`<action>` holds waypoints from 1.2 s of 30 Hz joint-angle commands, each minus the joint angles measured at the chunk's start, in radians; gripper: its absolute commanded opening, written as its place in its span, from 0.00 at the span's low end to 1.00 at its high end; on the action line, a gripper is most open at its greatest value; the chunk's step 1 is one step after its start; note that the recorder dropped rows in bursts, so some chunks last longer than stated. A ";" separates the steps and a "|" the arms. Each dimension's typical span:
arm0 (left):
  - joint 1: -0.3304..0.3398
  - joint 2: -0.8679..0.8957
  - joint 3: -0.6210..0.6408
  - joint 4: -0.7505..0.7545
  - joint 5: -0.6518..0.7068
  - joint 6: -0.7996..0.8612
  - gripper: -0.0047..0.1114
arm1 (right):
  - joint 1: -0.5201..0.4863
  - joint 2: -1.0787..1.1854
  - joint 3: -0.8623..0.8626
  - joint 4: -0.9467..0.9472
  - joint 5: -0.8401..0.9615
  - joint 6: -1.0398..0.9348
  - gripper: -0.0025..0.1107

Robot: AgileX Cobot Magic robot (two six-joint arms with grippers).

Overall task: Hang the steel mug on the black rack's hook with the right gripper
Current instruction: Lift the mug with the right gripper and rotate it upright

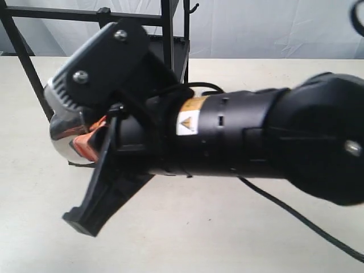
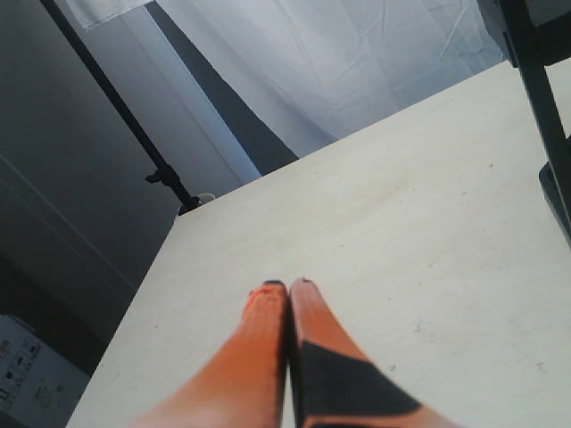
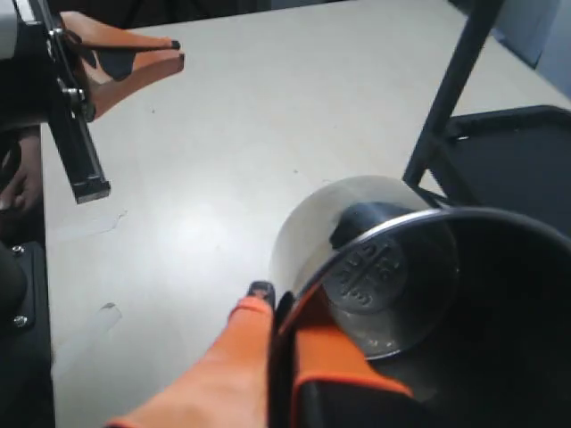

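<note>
My right gripper [image 3: 277, 299] is shut on the rim of the steel mug [image 3: 393, 267], with one orange pad inside the wall and one outside. In the exterior view the right gripper [image 1: 85, 139] fills the left middle. There the mug [image 1: 60, 128] shows as a shiny curve in front of the black rack [image 1: 168, 34]. A chunky block [image 1: 104, 11] on the rack's bar may be the hook; its peg is hidden behind my wrist. The left gripper [image 2: 287, 287] is shut on nothing above the table and also shows as the left gripper [image 3: 174, 53] in the right wrist view.
A rack post [image 3: 455, 98] and black shelf [image 3: 517, 152] stand right beside the mug. A thin curled hook [image 1: 193, 8] sticks out at the rack's top right. The right arm's cable [image 1: 296, 219] trails over the pale table [image 1: 187, 227]. The rack's leg [image 2: 544, 116] stands near the right gripper.
</note>
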 commanded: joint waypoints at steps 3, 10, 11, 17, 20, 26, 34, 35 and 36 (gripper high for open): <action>-0.001 -0.005 -0.002 0.001 -0.013 -0.002 0.05 | 0.097 -0.152 0.121 -0.008 -0.191 -0.067 0.01; -0.001 -0.005 -0.002 0.001 -0.013 -0.002 0.05 | 0.208 -0.189 0.153 -0.110 -0.322 -0.065 0.01; -0.001 -0.005 -0.002 0.001 -0.013 -0.002 0.05 | 0.208 -0.189 0.153 -0.131 -0.329 -0.065 0.01; -0.001 -0.005 -0.002 0.001 -0.013 -0.002 0.05 | 0.208 -0.146 0.153 -0.184 -0.407 -0.096 0.01; -0.001 -0.005 -0.002 0.001 -0.013 -0.002 0.05 | 0.208 -0.113 0.153 -0.224 -0.427 -0.139 0.01; -0.001 -0.005 -0.002 0.001 -0.013 -0.002 0.05 | 0.208 -0.053 0.153 -0.248 -0.432 -0.291 0.01; -0.001 -0.005 -0.002 0.001 -0.013 -0.002 0.05 | 0.208 -0.050 0.153 -0.248 -0.425 -0.460 0.01; -0.001 -0.005 -0.002 0.001 -0.013 -0.002 0.05 | 0.208 -0.050 0.153 -0.246 -0.423 -0.468 0.01; -0.001 -0.005 -0.002 0.001 -0.013 -0.002 0.05 | 0.208 -0.050 0.153 -0.233 -0.417 -0.468 0.01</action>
